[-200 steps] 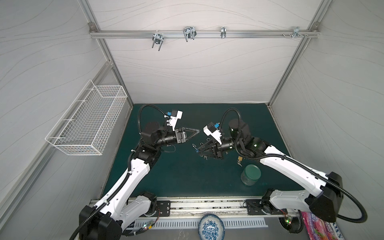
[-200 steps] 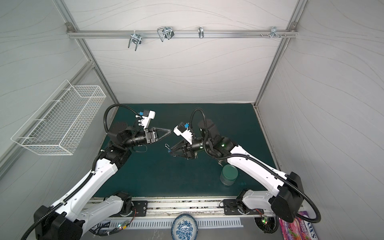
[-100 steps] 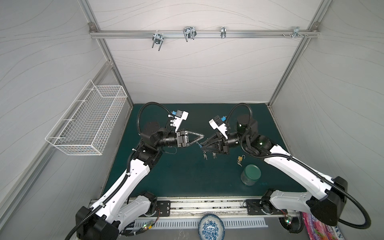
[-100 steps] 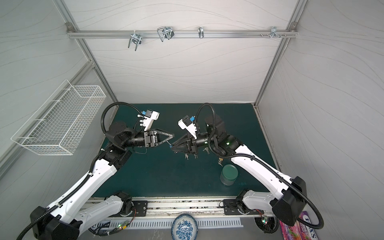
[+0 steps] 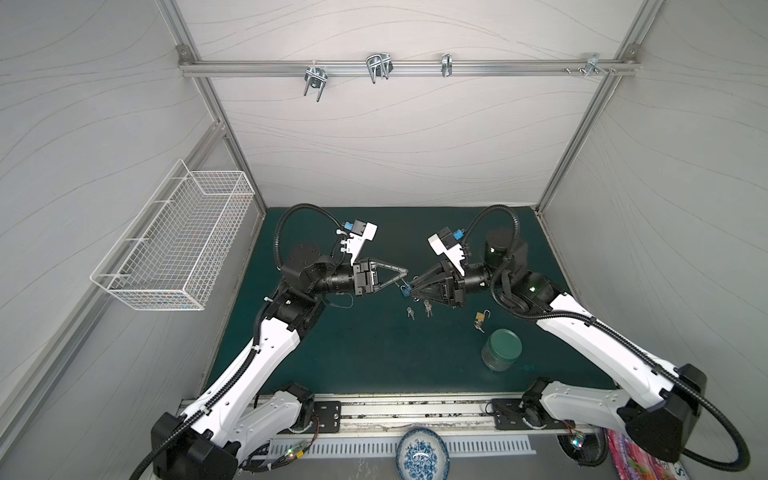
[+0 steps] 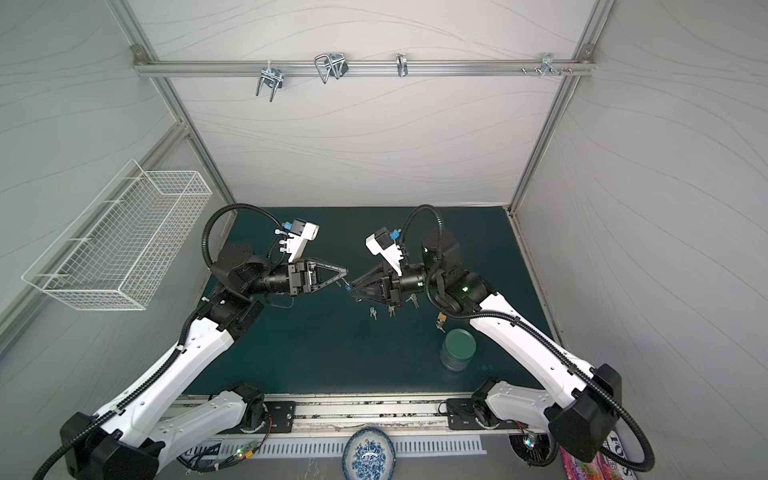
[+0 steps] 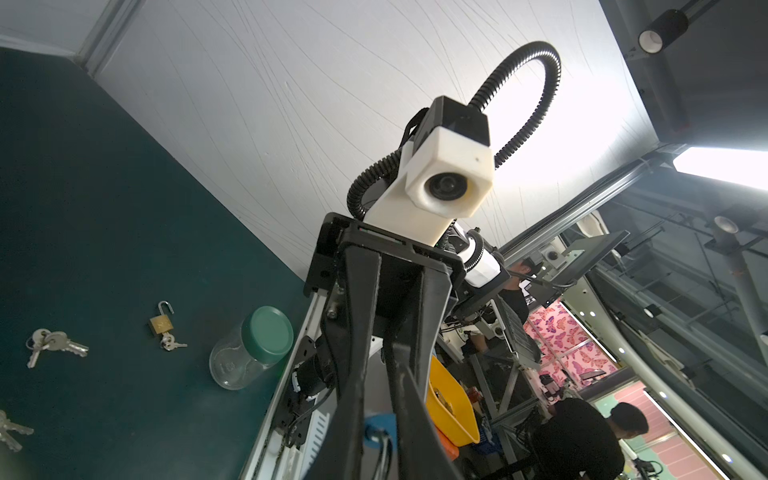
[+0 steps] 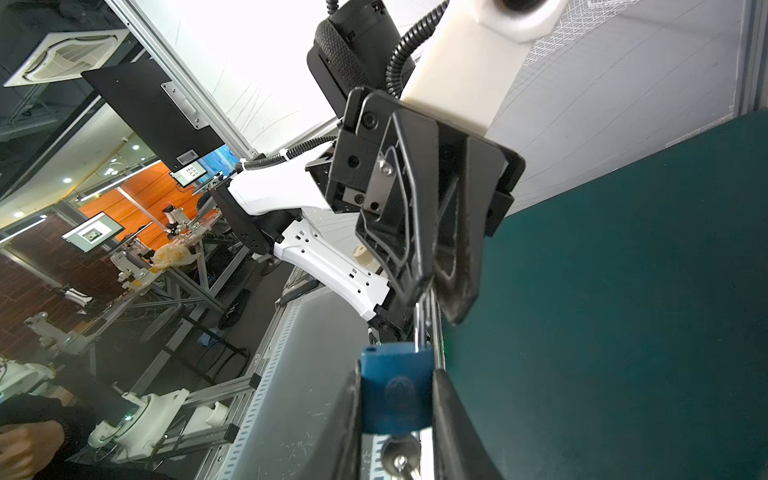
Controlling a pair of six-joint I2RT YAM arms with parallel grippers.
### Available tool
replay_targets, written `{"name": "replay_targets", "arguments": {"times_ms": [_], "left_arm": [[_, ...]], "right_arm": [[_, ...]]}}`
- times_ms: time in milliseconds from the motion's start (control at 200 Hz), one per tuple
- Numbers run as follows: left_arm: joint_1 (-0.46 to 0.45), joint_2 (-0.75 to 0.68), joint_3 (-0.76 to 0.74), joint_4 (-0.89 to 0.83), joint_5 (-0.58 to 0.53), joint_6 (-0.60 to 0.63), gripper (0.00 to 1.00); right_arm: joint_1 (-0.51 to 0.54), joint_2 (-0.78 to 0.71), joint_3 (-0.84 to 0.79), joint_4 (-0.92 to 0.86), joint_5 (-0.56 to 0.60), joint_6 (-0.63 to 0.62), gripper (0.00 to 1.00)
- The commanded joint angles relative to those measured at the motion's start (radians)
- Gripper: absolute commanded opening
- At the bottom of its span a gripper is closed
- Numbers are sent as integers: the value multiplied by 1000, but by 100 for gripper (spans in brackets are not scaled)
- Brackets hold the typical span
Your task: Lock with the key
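1. Above the middle of the dark green mat [image 5: 374, 353], clear of its surface, the right gripper [image 5: 411, 287] has its jaws partly apart and clamped on the flat faces of the small blue padlock [image 8: 395, 390].
2. Its silver shackle [image 8: 419, 328] stands raised, and one socket hole in the top of the body shows empty. The left gripper [image 8: 431, 293], jaws drawn almost together, pinches the shackle near its upper bend.
3. A dark-headed key [image 8: 401, 456] sits in the keyway at the opposite end, between the right fingers.
4. The step in hand, as I judge it, is seating the shackle. Swing the free leg over the empty hole first, then push straight along the shackle's legs. A slanted push would likely jam it or twist the body out of the clamp.
5. The right arm should brace and not yield, without pressing on the key.
6. Only once the shackle is home does the key need turning. For that, the left gripper would have to let go and take the key instead.
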Motion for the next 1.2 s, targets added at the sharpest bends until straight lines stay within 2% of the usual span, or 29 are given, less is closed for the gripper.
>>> {"name": "replay_targets", "arguments": {"times_ms": [0, 125, 240, 355, 550, 680, 830, 1195], "left_arm": [[-5, -17, 41, 15, 0, 16, 9], [-5, -21, 41, 9, -7, 19, 2], [-5, -25, 48, -6, -8, 28, 1], [-5, -30, 52, -23, -7, 38, 8], [-5, -36, 49, -23, -12, 37, 9], [-5, -40, 47, -25, -14, 36, 18], [-5, -36, 54, -22, -15, 34, 20], [-5, -20, 64, -29, -34, 36, 1]], "right_arm": [[-7, -35, -4, 10, 12, -4, 0], [-8, -50, -7, 9, 38, -4, 0], [-7, -60, -5, 0, 63, -3, 0], [-7, -65, -6, -4, 75, -3, 0], [-8, -66, -11, -7, 79, 1, 0], [-7, -68, -15, -12, 88, -3, 0], [-8, -65, -14, -10, 94, -2, 0], [-8, -83, -16, -10, 114, -23, 0]]}}
